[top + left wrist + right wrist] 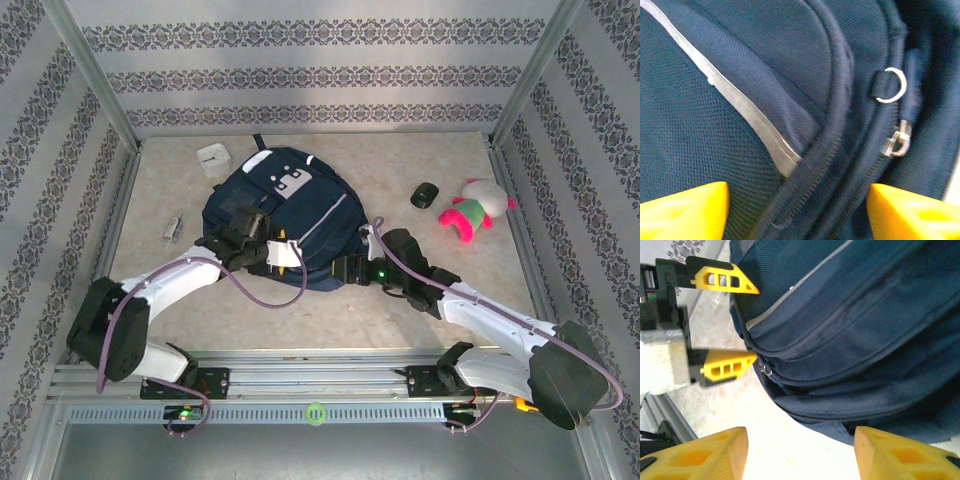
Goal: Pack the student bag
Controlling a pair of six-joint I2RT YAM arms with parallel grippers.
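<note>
Pale speckled tabletop inside patterned walls, with a navy backpack lying at its middle and both arms at the bag's near edge.

From above, the left end effector rests on the backpack's near-left part and the right end effector sits at its near-right rim. A pink and white plush toy and a small black object lie to the right, and a white square item at the far left. Left wrist camera: the yellow fingers stand wide apart, open, over the backpack's seam, pale stripe, metal ring and zip pull. Right wrist camera: the right end effector is spread open and holds nothing, with the backpack's zipped side just ahead and the left end effector open at its edge.
</note>
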